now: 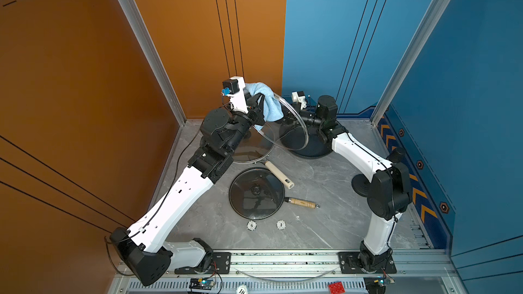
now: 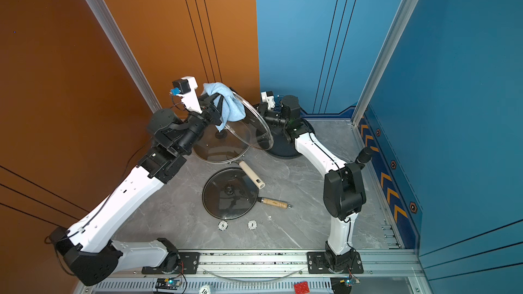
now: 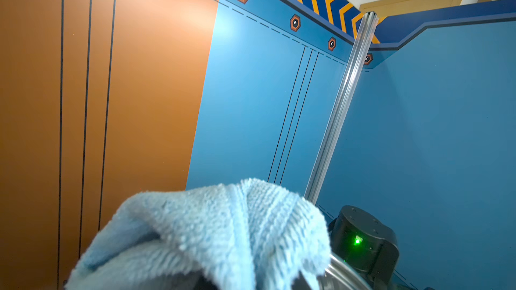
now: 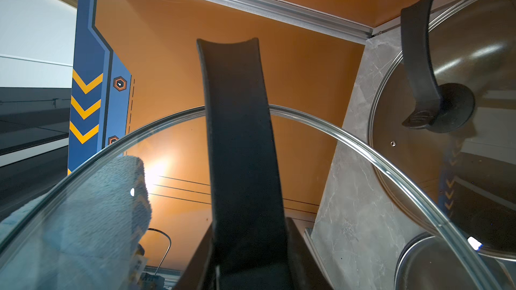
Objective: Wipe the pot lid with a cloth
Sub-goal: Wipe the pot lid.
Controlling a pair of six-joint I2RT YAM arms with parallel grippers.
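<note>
Clamping my left gripper (image 1: 258,106) together on a bunched fold of the cloth (image 1: 268,101), I am holding that light-blue towel up off the table (image 1: 325,193), on the left side of the pot lid (image 1: 293,130). The cloth is lying against the pot lid's upper rim and hanging down over the glass face turned toward my left arm. In the right wrist view it is showing through the glass. The pot lid is standing in the air, tilted steeply on edge. Its lower rim is hovering above a second glass lid (image 1: 249,151), which is lying flat on the table. On the pot lid's right side, my right gripper (image 4: 248,235) is gripping the black strap handle (image 4: 237,135), with its jaws pressing in on both sides. Behind the pot lid on that side, a dark pan (image 1: 314,152) is sitting on the table. In front of the pot lid, a lidded frying pan (image 1: 256,193) with a wooden handle is resting well apart from it.
</note>
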